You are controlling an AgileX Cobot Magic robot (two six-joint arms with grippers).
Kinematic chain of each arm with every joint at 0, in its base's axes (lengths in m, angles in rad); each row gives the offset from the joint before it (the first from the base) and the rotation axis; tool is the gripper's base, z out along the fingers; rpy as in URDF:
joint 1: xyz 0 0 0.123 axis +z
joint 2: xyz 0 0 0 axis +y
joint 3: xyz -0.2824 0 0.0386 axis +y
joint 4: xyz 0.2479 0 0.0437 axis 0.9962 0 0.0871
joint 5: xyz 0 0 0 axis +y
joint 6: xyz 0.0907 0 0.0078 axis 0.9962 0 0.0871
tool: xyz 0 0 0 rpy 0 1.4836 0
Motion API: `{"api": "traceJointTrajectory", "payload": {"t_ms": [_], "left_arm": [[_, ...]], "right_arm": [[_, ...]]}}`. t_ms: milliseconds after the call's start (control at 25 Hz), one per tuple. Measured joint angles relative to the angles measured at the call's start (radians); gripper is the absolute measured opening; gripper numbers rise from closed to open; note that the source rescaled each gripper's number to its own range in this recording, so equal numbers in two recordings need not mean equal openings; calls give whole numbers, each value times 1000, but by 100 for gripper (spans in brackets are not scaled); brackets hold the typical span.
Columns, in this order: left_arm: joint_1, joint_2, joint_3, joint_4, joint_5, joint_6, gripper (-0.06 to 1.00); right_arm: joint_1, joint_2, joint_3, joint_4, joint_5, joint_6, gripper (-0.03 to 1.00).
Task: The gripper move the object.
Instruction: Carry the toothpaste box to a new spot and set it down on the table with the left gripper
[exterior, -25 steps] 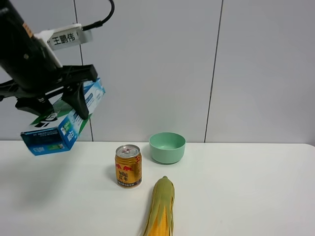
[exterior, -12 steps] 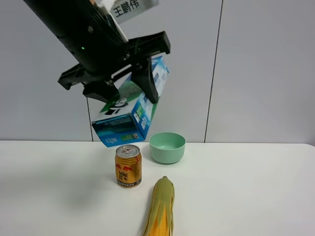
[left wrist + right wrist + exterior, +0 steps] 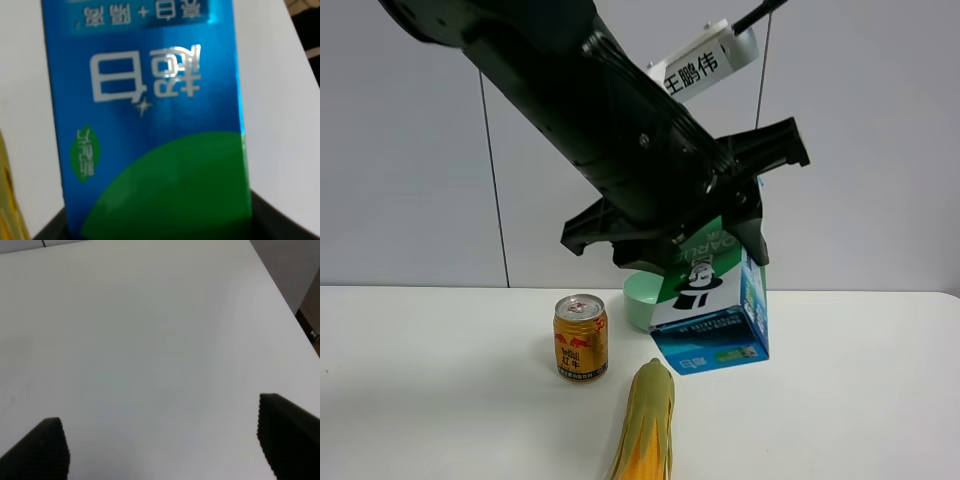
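The left gripper (image 3: 698, 235) is clamped on the toothpaste box (image 3: 715, 312). The box hangs tilted in the air above the table (image 3: 860, 400), in front of the green bowl (image 3: 636, 296), right of the can (image 3: 581, 338), with its low corner near the corn cob (image 3: 645, 425). To place it well, the arm should probably find bare table, level the box, and lower it before letting go. The right gripper (image 3: 165, 447) hovers with its fingers spread, holding nothing.
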Motion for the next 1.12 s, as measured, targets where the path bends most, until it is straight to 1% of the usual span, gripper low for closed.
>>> {"api": "traceJointTrajectory", "payload": {"t_ms": [200, 320, 520, 680, 840, 1000, 1120], "left_arm": [[0, 115, 0, -15, -72, -3, 1], [0, 198, -16, -20, -85, -6, 1], [0, 337, -129, -20, -80, -6, 1], [0, 432, -255, -15, -21, -6, 1], [0, 507, -362, 4, 63, -6, 1], [8, 568, -431, 31, 134, -6, 1], [21, 600, -448, 47, 166, -6, 1]], "right_arm": [[0, 0, 0, 0, 0, 0, 100], [0, 0, 0, 0, 0, 0, 100], [0, 0, 0, 0, 0, 0, 100], [0, 0, 0, 0, 0, 0, 100], [0, 0, 0, 0, 0, 0, 100], [0, 0, 0, 0, 0, 0, 100], [0, 0, 0, 0, 0, 0, 100]]}}
